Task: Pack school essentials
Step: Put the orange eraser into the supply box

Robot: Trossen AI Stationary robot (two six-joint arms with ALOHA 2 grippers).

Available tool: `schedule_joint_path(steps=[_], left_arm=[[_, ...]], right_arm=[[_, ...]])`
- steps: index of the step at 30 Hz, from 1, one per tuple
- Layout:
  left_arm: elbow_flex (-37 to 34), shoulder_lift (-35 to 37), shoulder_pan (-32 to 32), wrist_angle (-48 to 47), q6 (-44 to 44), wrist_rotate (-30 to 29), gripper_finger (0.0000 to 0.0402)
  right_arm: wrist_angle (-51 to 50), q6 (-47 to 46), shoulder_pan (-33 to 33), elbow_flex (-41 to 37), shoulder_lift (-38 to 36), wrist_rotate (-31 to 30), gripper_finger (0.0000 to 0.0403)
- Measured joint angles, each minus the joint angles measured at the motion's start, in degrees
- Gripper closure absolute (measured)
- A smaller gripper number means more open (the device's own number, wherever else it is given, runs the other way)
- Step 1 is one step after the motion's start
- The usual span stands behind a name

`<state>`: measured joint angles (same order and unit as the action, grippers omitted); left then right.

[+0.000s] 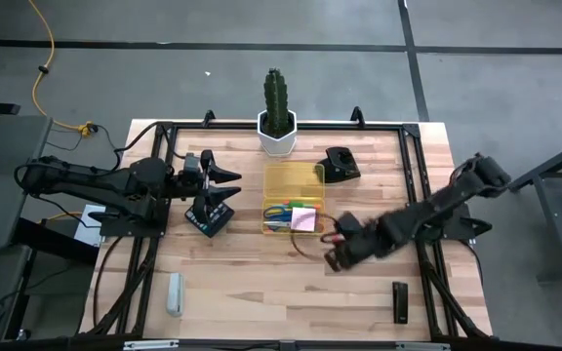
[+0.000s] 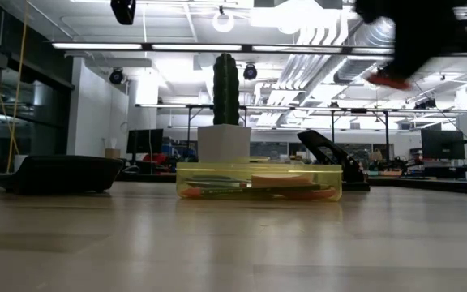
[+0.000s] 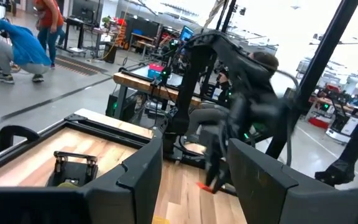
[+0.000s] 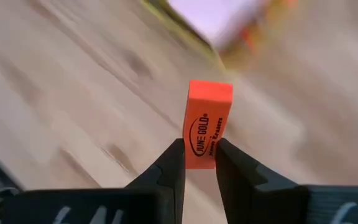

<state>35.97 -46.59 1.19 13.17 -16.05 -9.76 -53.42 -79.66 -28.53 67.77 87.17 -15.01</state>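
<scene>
From above, the right gripper point(image 1: 338, 255) hangs just right of the yellow tray point(image 1: 293, 178), and the left gripper point(image 1: 224, 185), fingers spread, waits to its left. The right wrist view shows an orange eraser point(image 4: 207, 124) pinched by its lower end; probably a shallow hold, so it could twist loose before reaching the tray.

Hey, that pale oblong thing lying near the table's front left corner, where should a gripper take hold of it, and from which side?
Come straight down from above and pinch the pale piece across its narrow width at mid-length. It lies flat with nothing close by, so both long sides are free. The left gripper, open, looks nearer.
</scene>
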Motion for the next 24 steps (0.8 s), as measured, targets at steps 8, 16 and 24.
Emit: schedule_joint_path(steps=[8,16,24], left_arm=[[0.0,0.0,0.0,0.0,-4.5,0.0,0.0231],[0.0,0.0,-0.1,-1.3,-10.9,0.1,0.0231],[0.0,0.0,-0.1,-1.5,-10.9,0.0,0.0231]], right_arm=[[22.3,41.0,16.7,0.1,-1.1,6.8,0.0343],[48.1,57.1,28.0,0.1,2.0,17.8,0.0343],[63.8,63.3,30.1,0.2,0.1,22.3,0.0343]])
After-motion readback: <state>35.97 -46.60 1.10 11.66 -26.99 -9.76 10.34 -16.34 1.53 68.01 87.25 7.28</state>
